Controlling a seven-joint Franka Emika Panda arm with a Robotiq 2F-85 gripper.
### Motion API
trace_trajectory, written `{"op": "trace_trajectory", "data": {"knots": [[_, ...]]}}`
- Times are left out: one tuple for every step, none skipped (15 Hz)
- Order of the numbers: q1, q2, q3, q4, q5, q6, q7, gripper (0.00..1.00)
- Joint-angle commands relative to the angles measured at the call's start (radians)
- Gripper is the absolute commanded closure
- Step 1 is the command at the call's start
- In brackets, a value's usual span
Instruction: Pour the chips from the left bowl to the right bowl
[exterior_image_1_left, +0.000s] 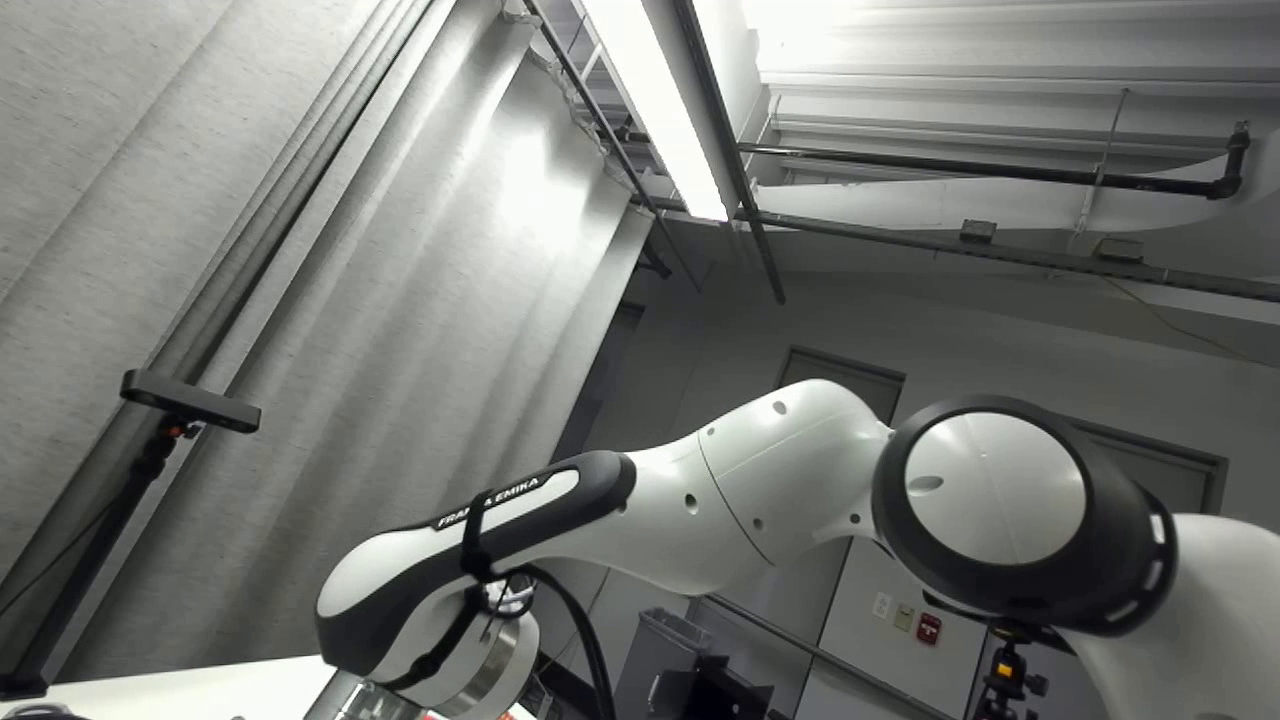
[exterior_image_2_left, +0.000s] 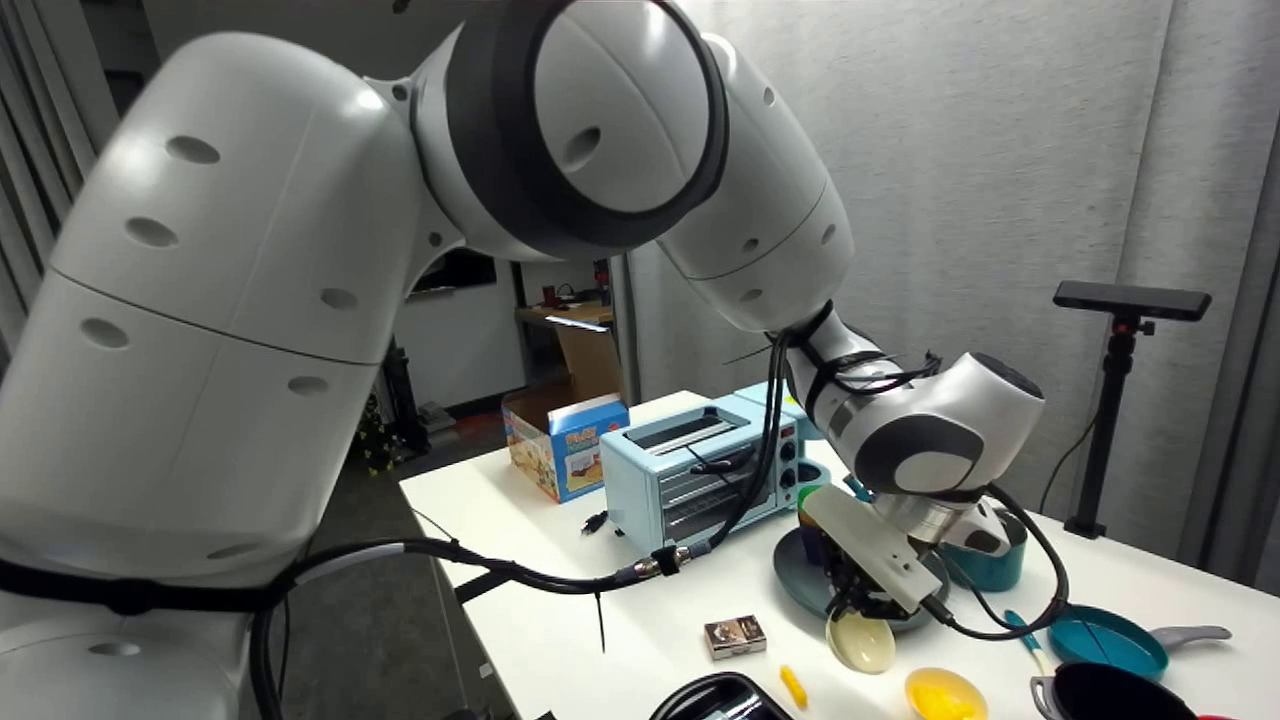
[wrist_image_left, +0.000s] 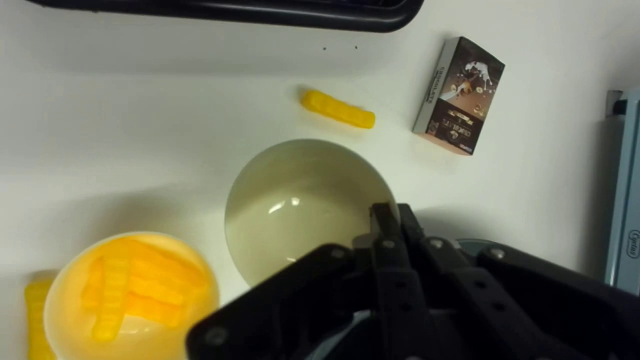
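Clamping gripper: jaws tight on bowl rim
Box, wrist view's two o'clock: "CHOCOLATE"
Oven, three o'clock: "Cyetus"
Arm: "EMIKA"

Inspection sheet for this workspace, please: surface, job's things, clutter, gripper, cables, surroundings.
Surface: white table; one loose chip near the cream bowl, a second chip beside the chip bowl.
Job's things: cream bowl, no chips seen inside; chip bowl holds yellow chips.
Clutter: chocolate box, toaster oven, teal pan.
Gripper: shut on the cream bowl's rim.
Cables: black cables strapped to the arm, looping loose in places.
Surroundings: gray curtain; bar-shaped device on a stand.
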Motion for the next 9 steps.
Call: {"op": "trace_trajectory", "data": {"knots": [[0.006, -0.008, 0.017, -0.038, -0.077, 0.046, 0.09, 0.99], [0.008, -0.004, 0.022, -0.037, -0.091, 0.044, 0.104, 0.99], [0.011, -0.002, 0.027, -0.037, -0.104, 0.045, 0.116, 0.99], [0.016, 0.003, 0.031, -0.034, -0.116, 0.043, 0.127, 0.99], [0.021, 0.008, 0.035, -0.029, -0.13, 0.041, 0.137, 0.99], [0.025, 0.013, 0.04, -0.025, -0.144, 0.038, 0.144, 0.99], [0.034, 0.021, 0.041, -0.02, -0.163, 0.04, 0.154, 0.99], [0.039, 0.027, 0.043, -0.015, -0.177, 0.037, 0.162, 0.99], [0.046, 0.033, 0.043, -0.011, -0.192, 0.037, 0.171, 0.99]]}}
